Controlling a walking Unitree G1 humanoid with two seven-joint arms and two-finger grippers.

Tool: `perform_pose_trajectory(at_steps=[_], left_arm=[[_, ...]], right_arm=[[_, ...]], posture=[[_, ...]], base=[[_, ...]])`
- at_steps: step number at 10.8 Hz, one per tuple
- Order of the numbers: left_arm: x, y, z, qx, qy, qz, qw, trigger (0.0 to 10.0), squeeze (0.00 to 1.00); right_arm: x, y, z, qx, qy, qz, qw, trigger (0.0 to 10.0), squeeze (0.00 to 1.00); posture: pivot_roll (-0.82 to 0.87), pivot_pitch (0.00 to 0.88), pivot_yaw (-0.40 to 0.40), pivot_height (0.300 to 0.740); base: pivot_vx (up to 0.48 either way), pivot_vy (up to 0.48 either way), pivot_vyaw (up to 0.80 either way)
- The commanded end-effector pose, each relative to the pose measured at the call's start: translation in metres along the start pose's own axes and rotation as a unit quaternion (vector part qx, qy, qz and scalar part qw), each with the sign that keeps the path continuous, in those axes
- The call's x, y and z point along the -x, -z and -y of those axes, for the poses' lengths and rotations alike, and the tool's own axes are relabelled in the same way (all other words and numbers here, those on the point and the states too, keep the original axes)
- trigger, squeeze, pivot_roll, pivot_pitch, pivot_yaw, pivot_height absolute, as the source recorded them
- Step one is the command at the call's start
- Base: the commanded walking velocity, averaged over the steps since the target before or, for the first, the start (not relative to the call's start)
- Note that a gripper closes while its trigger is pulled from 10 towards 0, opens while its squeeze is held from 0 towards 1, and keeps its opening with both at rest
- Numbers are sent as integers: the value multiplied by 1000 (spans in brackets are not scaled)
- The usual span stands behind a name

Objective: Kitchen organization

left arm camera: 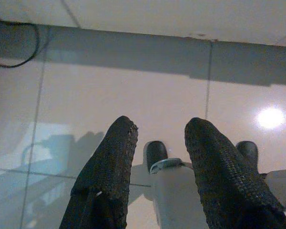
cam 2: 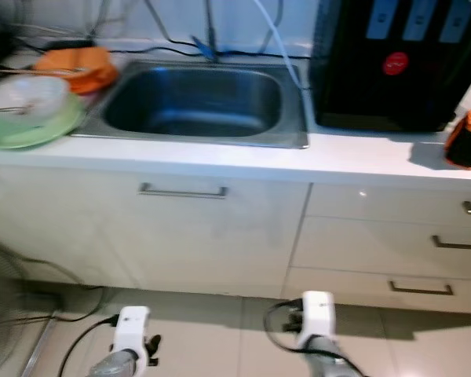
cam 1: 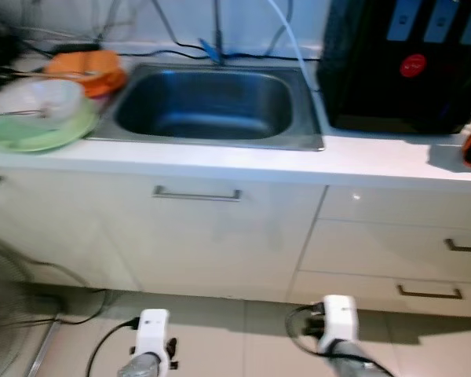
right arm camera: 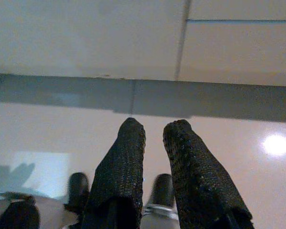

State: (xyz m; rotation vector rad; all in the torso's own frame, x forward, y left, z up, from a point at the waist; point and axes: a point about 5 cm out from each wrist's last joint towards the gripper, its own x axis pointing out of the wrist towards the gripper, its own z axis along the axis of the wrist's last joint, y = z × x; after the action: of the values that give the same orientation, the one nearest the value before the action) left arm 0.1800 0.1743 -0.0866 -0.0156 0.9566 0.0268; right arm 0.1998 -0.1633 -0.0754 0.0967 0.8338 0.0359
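A steel sink point(cam 1: 220, 143) is set into a white counter point(cam 1: 361, 157) straight ahead. At its left, a green plate point(cam 1: 39, 135) holds a clear bowl point(cam 1: 45, 98), and an orange dish point(cam 1: 90, 69) lies behind them. Both arms hang low in front of the cabinets: the left arm point(cam 1: 151, 338) and the right arm point(cam 1: 337, 320). My left gripper point(left arm camera: 157, 126) points at the tiled floor, open and holding nothing. My right gripper point(right arm camera: 155, 126) also faces the floor, with a narrow gap between its fingers and nothing in it.
A black appliance with a red button point(cam 1: 408, 63) stands on the counter right of the sink, with a small orange object point(cam 2: 467, 137) beside it. Below are a cabinet door handle point(cam 1: 196, 193) and drawers point(cam 1: 392, 243). A floor fan point(cam 1: 4, 306) and a cable point(cam 1: 102, 338) are at the lower left.
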Motion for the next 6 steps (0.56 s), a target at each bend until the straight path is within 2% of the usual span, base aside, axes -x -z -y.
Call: perform_pose_trajectory(at_steps=[1,3,6], left_arm=[[0,3,1,4,1,-6,1000,10000,0],[0,4,1,3,0,-9,1000,10000,0],[1,5,1,3,-1,-9,1000,10000,0]], right_arm=[[0,0,4,0,5,-6,1000,10000,0],[1,1,5,-3,7,-7,1000,10000,0],[1,0,5,1,5,-4,1000,10000,0]], posture=[[63,0,45,740],[63,0,44,740],[63,0,44,740]], base=[[0,442,0],[0,480,-619],[0,480,0]])
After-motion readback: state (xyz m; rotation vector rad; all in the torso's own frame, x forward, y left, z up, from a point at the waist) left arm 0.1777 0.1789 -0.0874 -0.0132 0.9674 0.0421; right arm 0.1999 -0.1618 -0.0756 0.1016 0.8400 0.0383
